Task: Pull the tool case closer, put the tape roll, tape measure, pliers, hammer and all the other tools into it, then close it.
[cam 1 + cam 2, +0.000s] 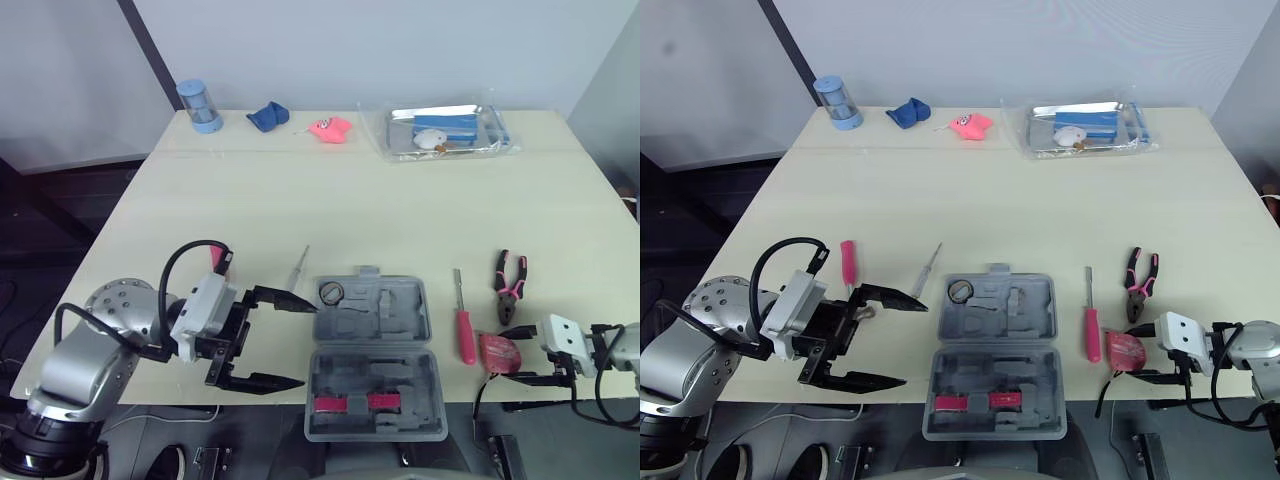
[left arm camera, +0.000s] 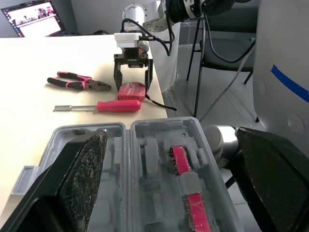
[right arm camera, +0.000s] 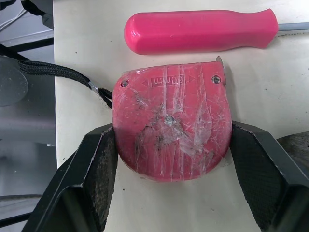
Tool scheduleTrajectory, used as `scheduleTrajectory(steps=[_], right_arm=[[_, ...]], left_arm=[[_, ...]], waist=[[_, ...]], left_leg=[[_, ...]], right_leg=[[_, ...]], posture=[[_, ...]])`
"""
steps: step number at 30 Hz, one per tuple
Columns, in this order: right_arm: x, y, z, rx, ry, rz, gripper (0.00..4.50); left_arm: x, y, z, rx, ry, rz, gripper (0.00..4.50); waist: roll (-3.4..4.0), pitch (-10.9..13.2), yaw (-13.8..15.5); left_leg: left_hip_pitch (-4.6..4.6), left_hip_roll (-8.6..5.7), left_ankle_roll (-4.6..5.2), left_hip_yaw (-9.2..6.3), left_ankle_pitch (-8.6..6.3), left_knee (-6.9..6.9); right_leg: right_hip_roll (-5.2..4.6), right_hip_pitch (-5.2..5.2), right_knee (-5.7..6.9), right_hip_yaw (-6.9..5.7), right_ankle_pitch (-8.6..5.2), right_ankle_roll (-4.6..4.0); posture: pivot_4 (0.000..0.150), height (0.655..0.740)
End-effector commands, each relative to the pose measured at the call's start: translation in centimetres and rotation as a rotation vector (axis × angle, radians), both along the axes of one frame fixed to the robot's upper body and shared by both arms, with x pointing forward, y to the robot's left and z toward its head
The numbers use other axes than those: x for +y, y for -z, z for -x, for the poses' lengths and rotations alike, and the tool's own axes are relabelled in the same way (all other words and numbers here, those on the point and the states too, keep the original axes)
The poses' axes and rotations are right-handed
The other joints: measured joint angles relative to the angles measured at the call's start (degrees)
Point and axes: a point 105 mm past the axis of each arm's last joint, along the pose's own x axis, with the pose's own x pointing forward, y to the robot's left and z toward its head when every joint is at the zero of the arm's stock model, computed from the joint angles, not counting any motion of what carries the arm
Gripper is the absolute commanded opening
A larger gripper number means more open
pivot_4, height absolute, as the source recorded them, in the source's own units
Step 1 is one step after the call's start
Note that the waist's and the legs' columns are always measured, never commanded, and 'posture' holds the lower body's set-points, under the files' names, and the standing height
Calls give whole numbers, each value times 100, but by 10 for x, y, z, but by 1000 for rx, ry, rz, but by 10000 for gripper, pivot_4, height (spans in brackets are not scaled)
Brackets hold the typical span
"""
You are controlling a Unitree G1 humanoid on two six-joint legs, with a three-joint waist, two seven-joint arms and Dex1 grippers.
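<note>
The grey tool case [image 1: 372, 365] lies open at the table's front edge, with pink-handled pieces in its near half. A small tape roll [image 1: 332, 292] rests at its far left corner. My left gripper [image 1: 300, 343] stands open just left of the case, holding nothing. Near it lie a thin screwdriver [image 1: 297, 268] and a pink-handled hammer [image 1: 847, 262]. To the right of the case lie a pink screwdriver [image 1: 465, 334] and the pliers [image 1: 510, 285]. My right gripper [image 3: 174, 159] is shut on the red tape measure [image 3: 171, 125], which sits on the table.
Along the far edge stand a blue cylinder [image 1: 200, 105], a blue cloth [image 1: 268, 117], a pink object [image 1: 330, 128] and a clear tray [image 1: 445, 130]. The tape measure's black strap [image 3: 53, 72] hangs over the table's front edge [image 1: 200, 400].
</note>
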Motion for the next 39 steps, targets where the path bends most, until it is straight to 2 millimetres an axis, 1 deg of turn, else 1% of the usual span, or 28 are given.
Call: scheduleTrajectory(steps=[1, 4, 7, 9, 11, 13, 14, 19, 23, 27, 29, 31, 33, 36, 39], right_arm=[[-6, -19, -3, -53, 6, 3, 29234], [-10, -34, -3, -64, 0, 37, 29234], [-8, -50, -5, -72, -7, 63, 29234], [-7, -65, -10, -84, -31, 131, 29234], [4, -82, -18, -95, -38, 131, 29234], [16, -93, -28, -107, -26, 129, 29234], [26, -98, -34, -110, -25, 141, 29234], [67, -111, -55, -111, -50, 176, 29234], [97, -112, -67, -83, -81, 239, 29234], [109, -108, -79, -68, -80, 343, 29234], [119, -108, -84, -72, -84, 360, 29234], [129, -106, -85, -67, -89, 373, 29234], [135, -102, -88, -76, -91, 405, 29234], [149, -93, -91, -76, -83, 450, 29234], [154, -87, -94, -82, -71, 497, 29234]], left_arm=[[-1, -2, 1, -18, 11, 7, 45000], [1, -2, 0, -15, -7, 17, 45000], [2, -3, -1, -13, -29, 36, 45000], [1, -3, -3, -11, -64, 49, 45000], [1, -5, -4, -3, -98, 82, 45000], [2, -7, -6, -7, -124, 98, 45000], [4, -9, -9, -11, -152, 110, 45000], [10, -10, -16, -16, -233, 128, 45000], [16, -11, -18, -15, -303, 148, 45000], [20, -10, -18, -25, -358, 144, 45000], [22, -9, -17, -27, -383, 148, 45000], [24, -8, -14, -24, -404, 148, 45000], [25, -5, -13, -28, -422, 139, 45000], [27, -4, -15, -49, -451, 138, 45000], [27, -4, -15, -48, -457, 143, 45000]], waist=[[3, 2, 2], [7, 3, 5], [9, 3, -6], [10, 3, -10], [10, 4, -7], [10, 4, -12], [10, 4, -10], [9, 5, -5], [8, 5, 22], [9, 6, 19], [9, 6, 12], [9, 6, -1], [9, 6, -2], [9, 6, 4], [9, 6, 12]], left_leg=[[0, 0, 0, 0, 0, 0], [-1, -1, 0, 1, 0, 0], [0, 0, 0, 1, 0, 1], [2, 0, 0, 1, 0, 0], [0, 0, 0, 0, 0, 1], [0, 0, 0, 0, 0, 1], [1, 1, 0, -1, 0, 1], [-7, 1, 0, -4, 0, 1], [-20, 0, -1, -7, 0, 1], [-21, -1, -1, -8, 0, 1], [-22, -1, -1, -9, 0, 1], [-21, -1, -1, -9, 0, 0], [-22, 0, -1, -10, 0, -1], [-23, 0, -1, -10, 0, -2], [-23, 0, -1, -10, 0, -1]], right_leg=[[0, 0, 0, 0, 0, 0], [-1, 0, 0, 1, 0, 0], [0, 0, 1, 1, 0, 0], [0, -1, 3, 1, 0, 0], [0, -1, 3, 1, 0, 0], [0, -1, 3, 1, 0, 0], [0, -1, 4, 1, 0, 0], [0, -5, 0, -2, 0, 0], [-1, -20, -1, -6, 0, 0], [-3, -22, -3, -7, 0, 0], [-3, -22, -3, -10, 0, 0], [-3, -24, -2, -10, 0, 0], [-2, -27, 0, -9, 0, -1], [-2, -28, 0, -10, 0, -1], [-2, -29, 1, -10, 1, -1]], posture=[[1500, 7400], [1500, 7400], [1500, 7400], [1500, 7400], [1500, 7400], [1500, 7400], [1500, 7400], [1500, 7400], [1500, 7400], [1500, 7400], [1500, 7400], [1500, 7400], [1500, 7400], [1500, 7400], [1500, 7400]])
